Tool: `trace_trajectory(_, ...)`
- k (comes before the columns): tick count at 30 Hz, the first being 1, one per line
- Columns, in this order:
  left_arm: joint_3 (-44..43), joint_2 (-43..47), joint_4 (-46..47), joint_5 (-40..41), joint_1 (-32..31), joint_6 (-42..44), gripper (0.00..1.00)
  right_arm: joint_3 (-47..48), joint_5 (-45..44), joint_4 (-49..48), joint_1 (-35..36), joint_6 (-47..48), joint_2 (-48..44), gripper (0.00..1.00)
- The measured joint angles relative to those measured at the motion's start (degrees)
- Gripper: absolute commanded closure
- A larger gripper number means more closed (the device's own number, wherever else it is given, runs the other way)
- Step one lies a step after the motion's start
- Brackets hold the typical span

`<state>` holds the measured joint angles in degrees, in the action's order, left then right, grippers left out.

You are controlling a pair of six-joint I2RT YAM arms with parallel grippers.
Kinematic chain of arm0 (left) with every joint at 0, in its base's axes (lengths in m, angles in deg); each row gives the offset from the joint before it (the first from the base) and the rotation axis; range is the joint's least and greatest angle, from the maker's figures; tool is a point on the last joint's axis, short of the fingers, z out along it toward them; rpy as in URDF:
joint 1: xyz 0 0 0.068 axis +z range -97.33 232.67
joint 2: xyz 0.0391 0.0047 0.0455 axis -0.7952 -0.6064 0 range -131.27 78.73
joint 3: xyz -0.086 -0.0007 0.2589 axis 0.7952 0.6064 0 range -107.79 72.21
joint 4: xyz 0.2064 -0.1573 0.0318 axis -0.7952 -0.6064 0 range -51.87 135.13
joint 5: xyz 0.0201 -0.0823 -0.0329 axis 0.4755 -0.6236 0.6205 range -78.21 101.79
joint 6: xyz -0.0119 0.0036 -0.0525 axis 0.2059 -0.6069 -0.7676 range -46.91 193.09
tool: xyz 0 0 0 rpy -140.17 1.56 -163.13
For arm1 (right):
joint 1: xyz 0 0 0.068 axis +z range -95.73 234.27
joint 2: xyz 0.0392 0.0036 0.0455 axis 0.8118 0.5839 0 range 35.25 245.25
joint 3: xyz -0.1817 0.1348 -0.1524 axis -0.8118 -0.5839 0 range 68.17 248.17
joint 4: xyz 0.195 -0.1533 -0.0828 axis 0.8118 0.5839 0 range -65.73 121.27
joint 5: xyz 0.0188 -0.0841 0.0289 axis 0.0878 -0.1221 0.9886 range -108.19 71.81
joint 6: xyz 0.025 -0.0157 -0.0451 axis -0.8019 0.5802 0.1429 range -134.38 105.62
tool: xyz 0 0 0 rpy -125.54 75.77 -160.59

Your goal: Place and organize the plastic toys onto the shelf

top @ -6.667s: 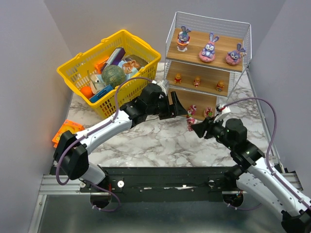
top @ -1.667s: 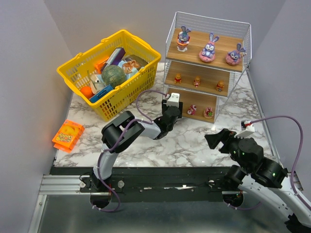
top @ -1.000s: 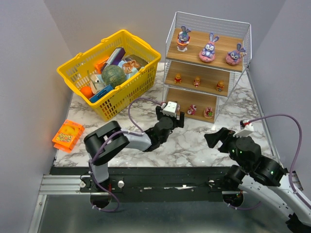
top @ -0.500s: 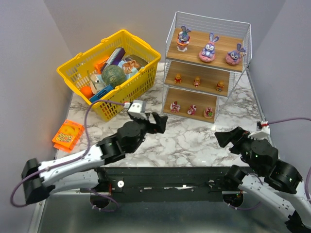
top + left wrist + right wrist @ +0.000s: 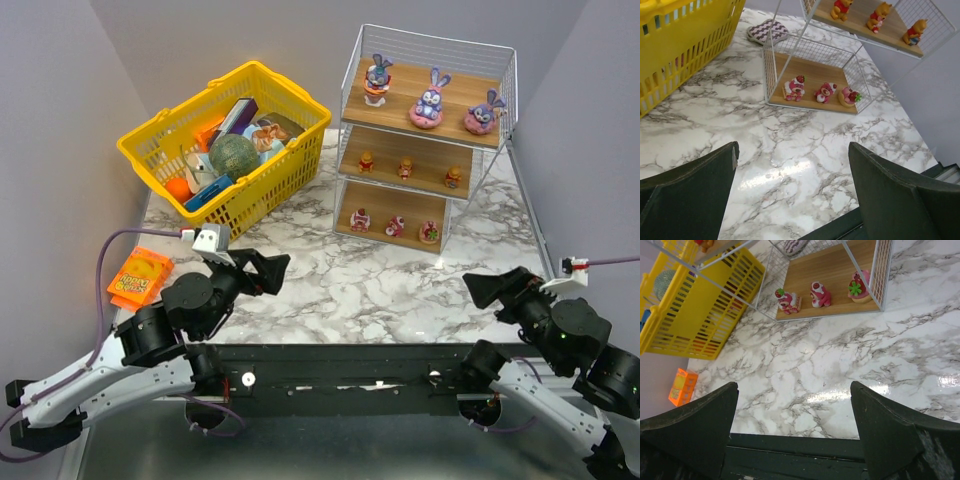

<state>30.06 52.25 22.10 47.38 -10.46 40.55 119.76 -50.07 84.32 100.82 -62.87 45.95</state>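
Observation:
The shelf stands at the back right with all the toys on its boards. Three purple bunnies stand on the top board. Three orange bears stand on the middle board and also show in the left wrist view. Three pink/red/white figurines stand on the bottom board, and show in the left wrist view and the right wrist view. My left gripper is open and empty over the near table. My right gripper is open and empty near the front right.
A yellow basket full of items stands at the back left. A flat orange packet lies at the left edge. A purple zigzag pad lies behind the shelf. The black base rail runs along the front.

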Motion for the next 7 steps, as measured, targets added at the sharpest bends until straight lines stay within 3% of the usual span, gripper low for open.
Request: trace_trajectory(7,-1.79,-0.07,-3.87,-0.02,0.00,1.53,0.01,1.03,-0.79,1.97,0.00,0.04,-2.19,0.00)
